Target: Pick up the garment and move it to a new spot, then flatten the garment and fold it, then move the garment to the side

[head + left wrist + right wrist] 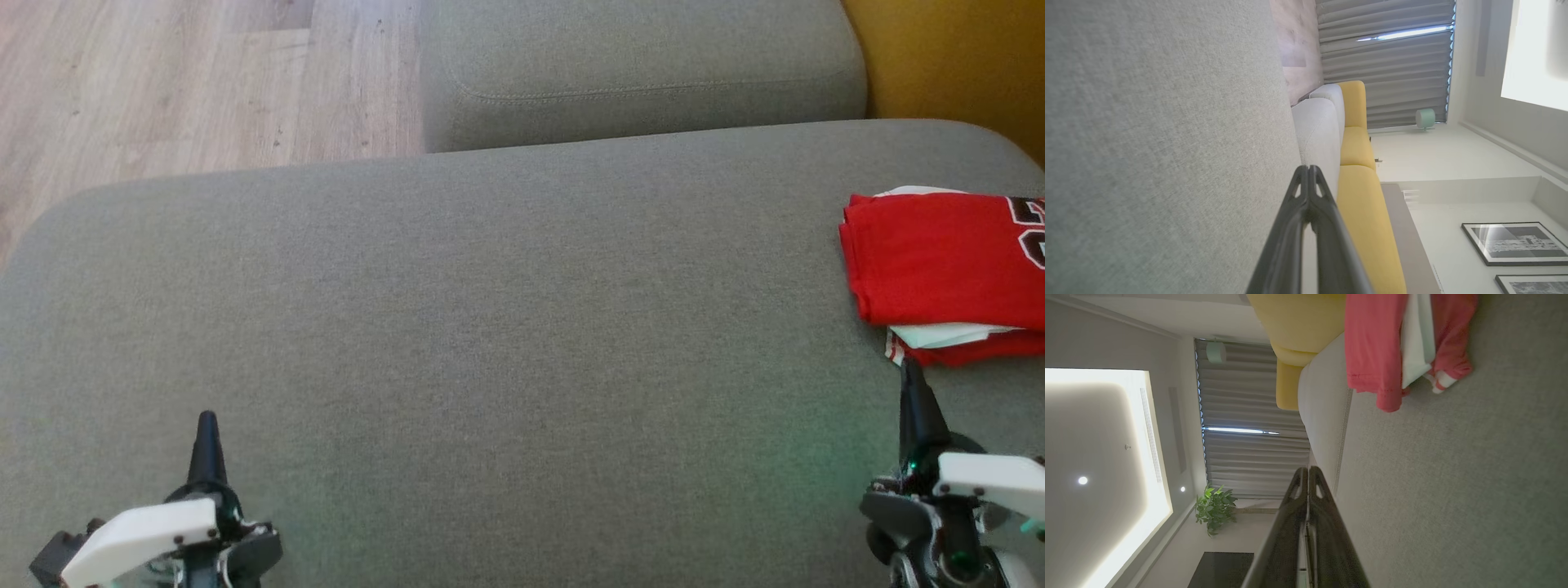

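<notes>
The garment [939,261] is a red jersey with white trim and dark lettering, folded into a compact stack at the right edge of the grey sofa seat [490,327]. It also hangs into the top of the right wrist view as the red and white garment [1392,347]. My right gripper [910,376] is shut and empty, its tip just below the garment's near edge. My left gripper [206,425] is shut and empty at the lower left, far from the garment. The closed fingertips [1308,171] show in the left wrist view, and the right gripper [1307,471] shows closed too.
A second grey cushion [637,73] lies beyond the seat, with a yellow cushion [955,57] at the top right. Wooden floor [188,82] lies past the seat's rounded far left edge. Curtains [1384,61] and framed pictures [1515,243] stand in the room.
</notes>
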